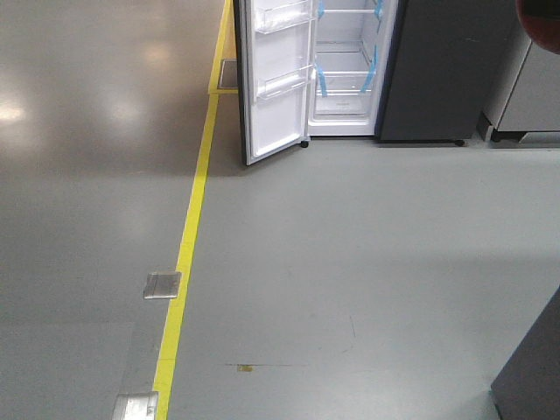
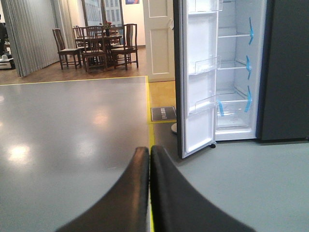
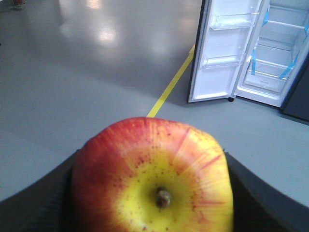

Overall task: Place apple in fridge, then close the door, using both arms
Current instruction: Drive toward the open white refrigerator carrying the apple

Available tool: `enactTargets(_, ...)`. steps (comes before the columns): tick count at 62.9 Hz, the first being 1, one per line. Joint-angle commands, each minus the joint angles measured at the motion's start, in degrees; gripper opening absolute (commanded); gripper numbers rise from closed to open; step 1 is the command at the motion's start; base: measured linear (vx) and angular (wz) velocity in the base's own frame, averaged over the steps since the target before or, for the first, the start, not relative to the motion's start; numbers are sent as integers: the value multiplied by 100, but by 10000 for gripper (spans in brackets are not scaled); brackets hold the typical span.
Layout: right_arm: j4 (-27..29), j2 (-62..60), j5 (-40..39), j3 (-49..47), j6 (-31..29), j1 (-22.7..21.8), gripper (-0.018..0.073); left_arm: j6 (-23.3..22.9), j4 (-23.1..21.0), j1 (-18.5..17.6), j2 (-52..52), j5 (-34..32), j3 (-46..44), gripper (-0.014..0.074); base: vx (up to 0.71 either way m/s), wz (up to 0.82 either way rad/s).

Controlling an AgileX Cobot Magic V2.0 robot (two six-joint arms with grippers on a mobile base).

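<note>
Left gripper (image 2: pixel 149 151): dark fingers (image 2: pixel 130 193) pressed together along their inner edges, pointing forward and roughly level. Right gripper (image 3: pixel 152 164): dark fingers (image 3: pixel 43 208) clamped on either side of the apple (image 3: pixel 154 183), whose stem dimple faces the wrist.

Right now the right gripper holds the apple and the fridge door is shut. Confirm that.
The door is not shut: it stands wide open, as the front view shows. The right gripper does hold the apple.
</note>
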Motion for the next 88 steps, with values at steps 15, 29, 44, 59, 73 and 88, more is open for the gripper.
enactTargets(15,173,-96,-418,-175,-63,-17,-9,-11,-38,-34,-85,-438,158,-7,18,2)
enactTargets(29,173,-96,-418,-175,-63,-17,-9,-11,-38,-34,-85,-438,158,-7,18,1)
enactTargets(44,173,-96,-418,-175,-63,-17,-9,-11,-38,-34,-85,-438,158,-7,17,2)
enactTargets(59,173,-96,-418,-175,-63,-17,-9,-11,-38,-34,-85,-438,158,-7,17,2)
enactTargets(73,173,-96,-418,-175,-63,-17,-9,-11,-38,-34,-85,-438,158,-7,18,1)
enactTargets(88,173,-96,-418,-175,-63,-17,-9,-11,-38,-34,-85,-438,158,-7,18,1)
